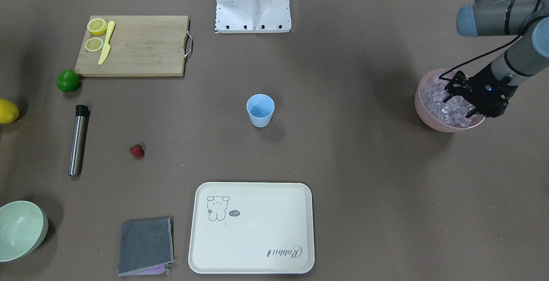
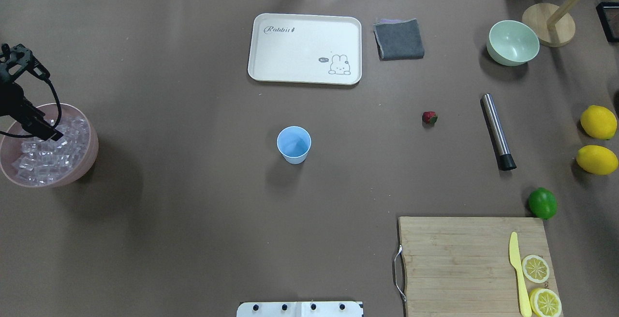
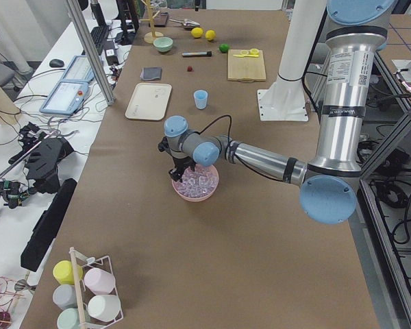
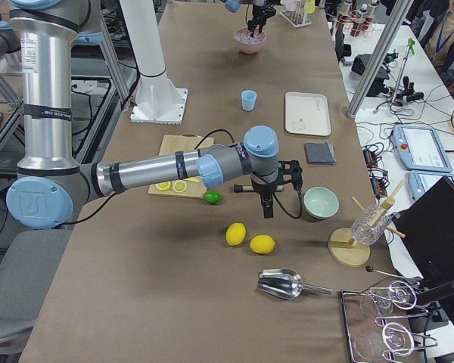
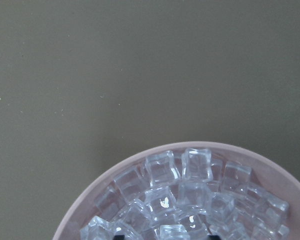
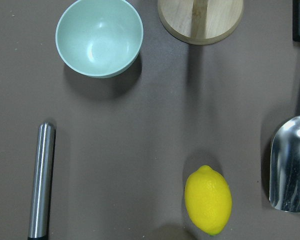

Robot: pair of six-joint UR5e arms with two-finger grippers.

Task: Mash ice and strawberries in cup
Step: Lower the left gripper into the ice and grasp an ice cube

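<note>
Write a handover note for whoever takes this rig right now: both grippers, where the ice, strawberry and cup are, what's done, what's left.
Left gripper: open, fingertips down at the ice in the pink bowl; no cube clearly held.
Right gripper: hangs above the table near the steel rod; open.
Cup: upright mid-table, looks empty.
Strawberry: lying on the table between cup and steel rod, untouched.
Done: nothing is in the cup yet.
Left: ice into the cup, strawberry into the cup, then mash.
</note>
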